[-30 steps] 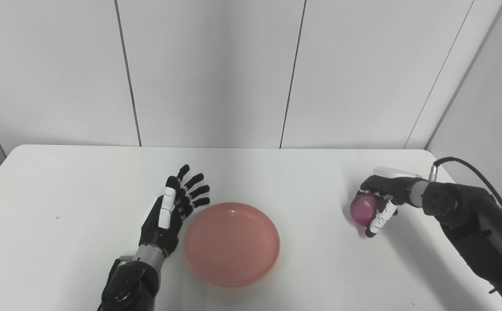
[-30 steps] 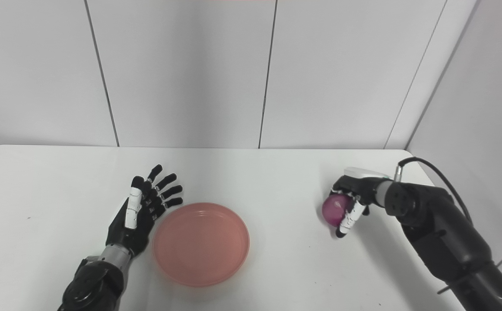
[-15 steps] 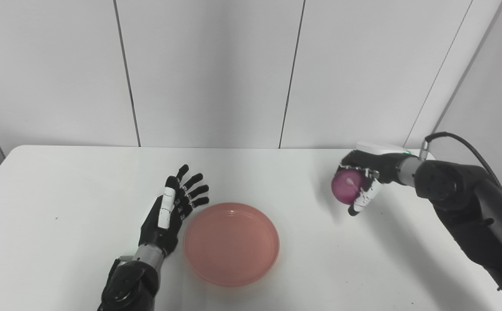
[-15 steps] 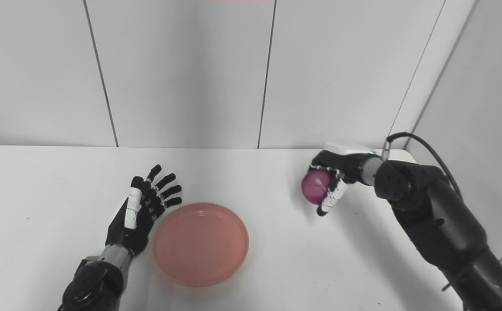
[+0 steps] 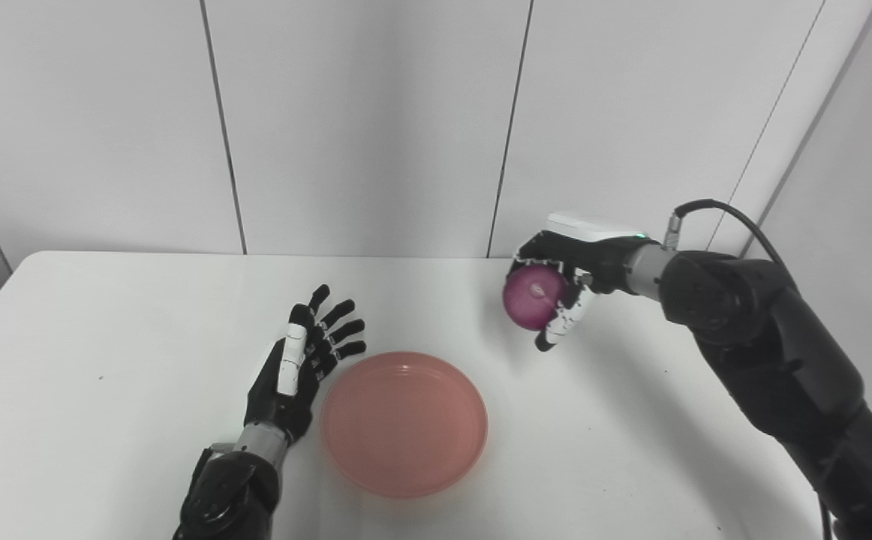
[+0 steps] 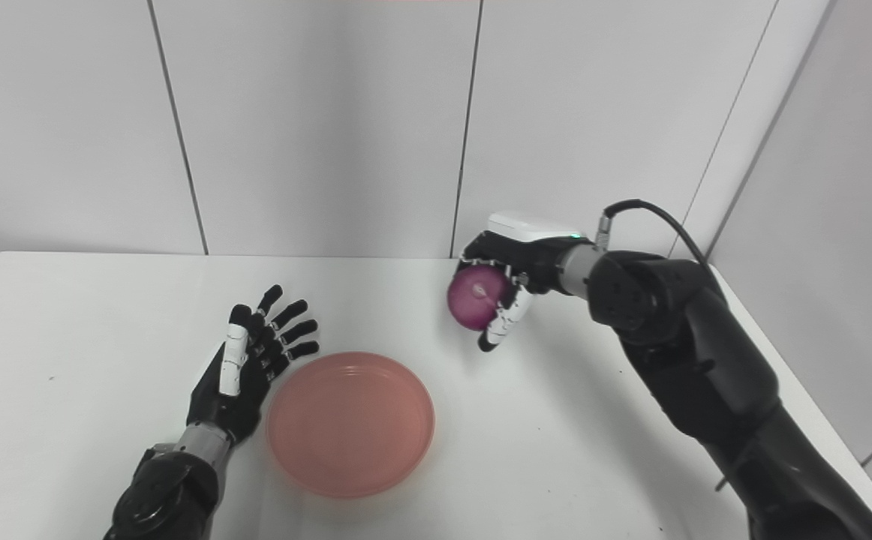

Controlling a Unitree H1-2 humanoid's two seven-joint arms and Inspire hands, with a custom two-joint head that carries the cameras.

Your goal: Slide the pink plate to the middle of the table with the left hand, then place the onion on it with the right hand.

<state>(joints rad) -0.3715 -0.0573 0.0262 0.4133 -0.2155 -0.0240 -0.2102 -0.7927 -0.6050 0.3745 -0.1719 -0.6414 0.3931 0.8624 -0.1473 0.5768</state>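
The pink plate (image 5: 404, 423) lies flat on the white table (image 5: 106, 322), near the front middle. My left hand (image 5: 297, 370) rests just left of the plate's rim, open, fingers spread and pointing away. My right hand (image 5: 565, 281) is shut on the purple onion (image 5: 533, 298) and holds it in the air, above the table and up to the right of the plate. The onion's near side shows; the fingers wrap its right side and top.
A white panelled wall (image 5: 361, 120) rises behind the table's far edge. The right arm (image 5: 766, 352) stretches over the table's right side. A small dark speck (image 5: 100, 377) marks the tabletop at the left.
My right hand has lifted the onion off the table at the right and carried it up and leftward toward the plate. The left hand and the plate have stayed put.
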